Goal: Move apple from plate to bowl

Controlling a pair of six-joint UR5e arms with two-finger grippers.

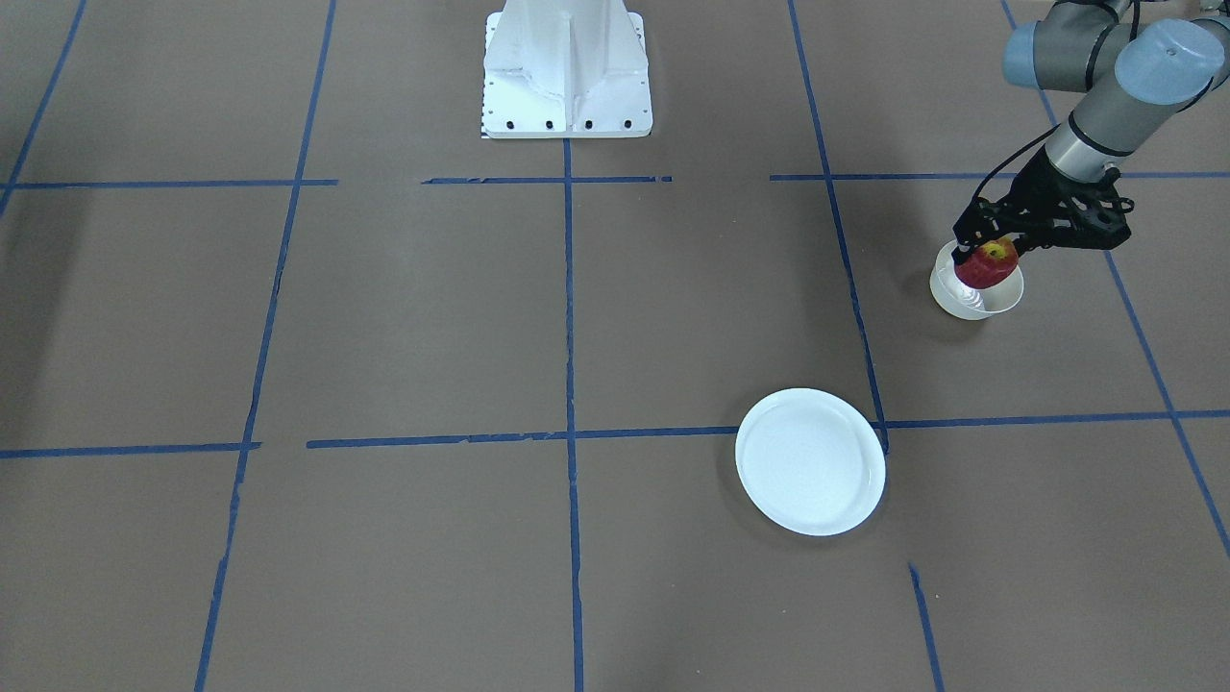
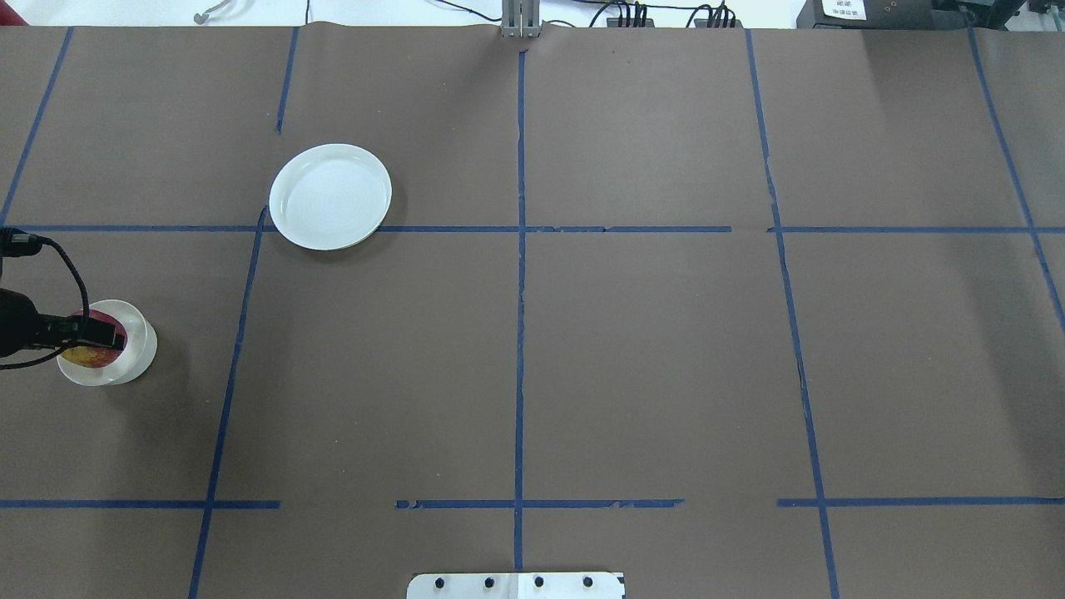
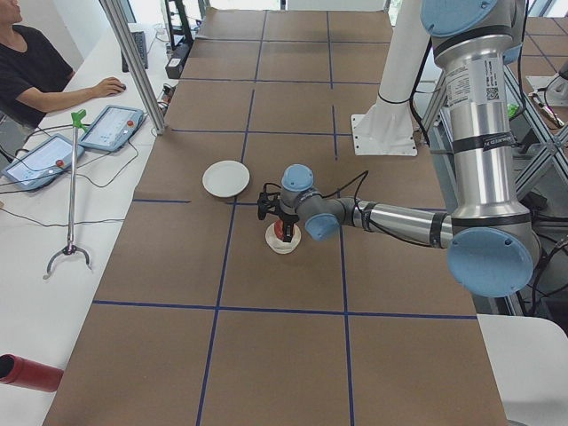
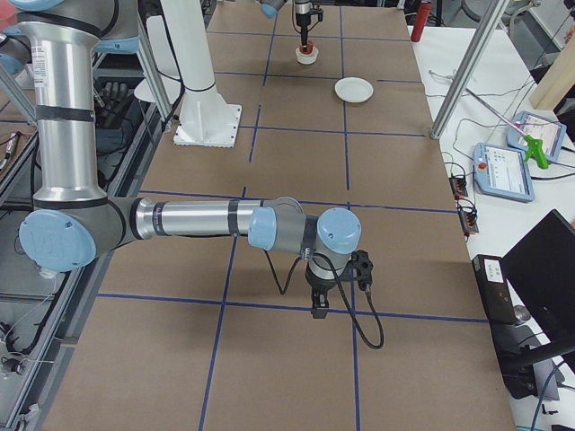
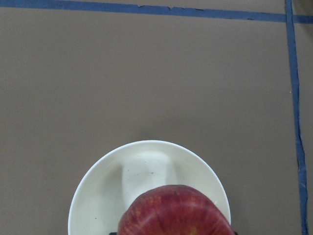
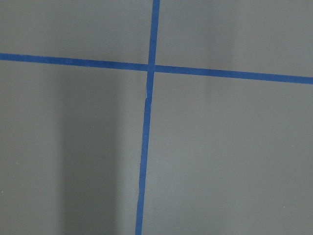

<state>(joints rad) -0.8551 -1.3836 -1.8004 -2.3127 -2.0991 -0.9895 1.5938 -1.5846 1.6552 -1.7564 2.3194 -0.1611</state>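
The red apple [image 1: 990, 263] with its yellow patch sits between the fingers of my left gripper [image 1: 990, 252], right over the small off-white bowl [image 1: 972, 298] and about level with its rim. The gripper is shut on the apple. In the left wrist view the apple [image 5: 173, 213] fills the bottom edge above the bowl [image 5: 146, 166]. From overhead the gripper [image 2: 93, 333], apple [image 2: 86, 355] and bowl [image 2: 133, 345] are at the far left. The flat white plate [image 1: 810, 461] is empty. My right gripper [image 4: 318, 310] hangs over bare table; I cannot tell its state.
The plate [image 2: 330, 196] lies farther out on the table than the bowl. Blue tape lines [image 2: 520, 249] grid the brown table cover. The white robot base [image 1: 567, 67] stands at the middle of one table edge. An operator [image 3: 35, 67] sits at a side desk.
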